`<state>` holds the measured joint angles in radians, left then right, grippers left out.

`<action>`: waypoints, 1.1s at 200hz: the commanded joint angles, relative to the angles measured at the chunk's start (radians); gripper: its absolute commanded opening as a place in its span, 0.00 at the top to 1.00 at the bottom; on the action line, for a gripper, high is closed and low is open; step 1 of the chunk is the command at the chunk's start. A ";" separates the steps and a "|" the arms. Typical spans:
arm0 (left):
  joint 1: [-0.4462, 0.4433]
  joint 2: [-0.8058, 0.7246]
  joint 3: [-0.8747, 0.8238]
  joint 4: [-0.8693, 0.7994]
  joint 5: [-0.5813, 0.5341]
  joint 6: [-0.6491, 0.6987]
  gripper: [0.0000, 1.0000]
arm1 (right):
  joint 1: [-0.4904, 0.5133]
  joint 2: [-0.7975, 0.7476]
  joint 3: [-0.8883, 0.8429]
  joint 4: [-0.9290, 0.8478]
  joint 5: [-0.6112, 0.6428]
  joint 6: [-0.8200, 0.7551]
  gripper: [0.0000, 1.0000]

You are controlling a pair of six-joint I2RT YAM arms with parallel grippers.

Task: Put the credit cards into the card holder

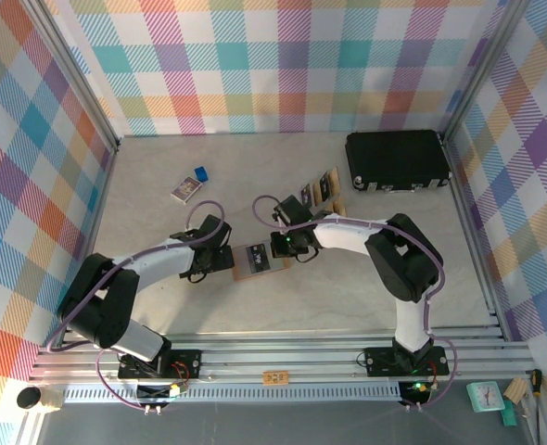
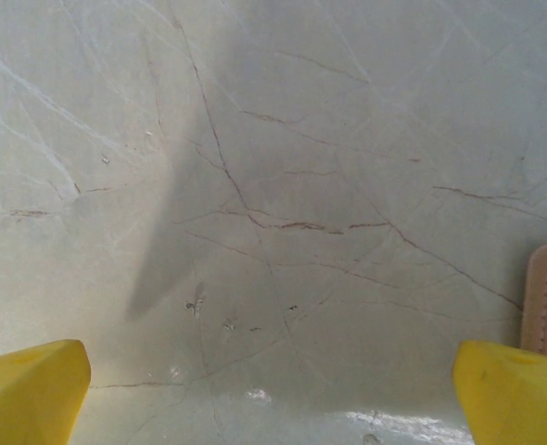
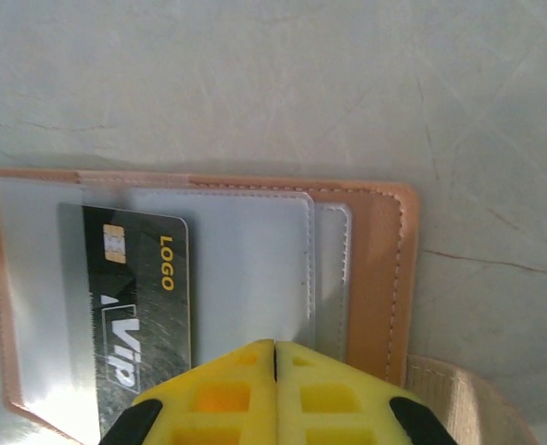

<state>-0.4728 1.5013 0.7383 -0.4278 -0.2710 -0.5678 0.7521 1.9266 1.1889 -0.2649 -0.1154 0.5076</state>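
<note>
The card holder (image 1: 260,258) lies open on the counter (image 1: 144,204), near the middle between the 2 arms. The right end effector (image 3: 273,357) hangs over its clear sleeves, yellow fingers pressed together with nothing visible between them. 1 black credit card (image 3: 139,306) sits in a sleeve. The left end effector (image 2: 273,389) stands wide open and empty, just left of the holder. Other credit cards (image 1: 324,187) lie in a row farther back.

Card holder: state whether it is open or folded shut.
Open, spread flat: the card holder shows clear inner pockets facing up, a black card inside one.
</note>
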 commanded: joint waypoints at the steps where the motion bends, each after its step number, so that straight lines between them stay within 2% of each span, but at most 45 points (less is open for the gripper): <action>1: 0.007 0.021 0.033 -0.020 0.005 0.020 0.00 | 0.010 0.021 0.048 -0.033 -0.001 -0.025 0.93; 220: 0.007 0.066 0.029 0.018 0.034 0.029 0.00 | 0.093 0.104 0.151 -0.051 -0.028 0.003 0.94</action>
<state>-0.4728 1.5429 0.7639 -0.4126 -0.2554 -0.5568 0.8249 2.0048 1.3037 -0.2939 -0.1169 0.5079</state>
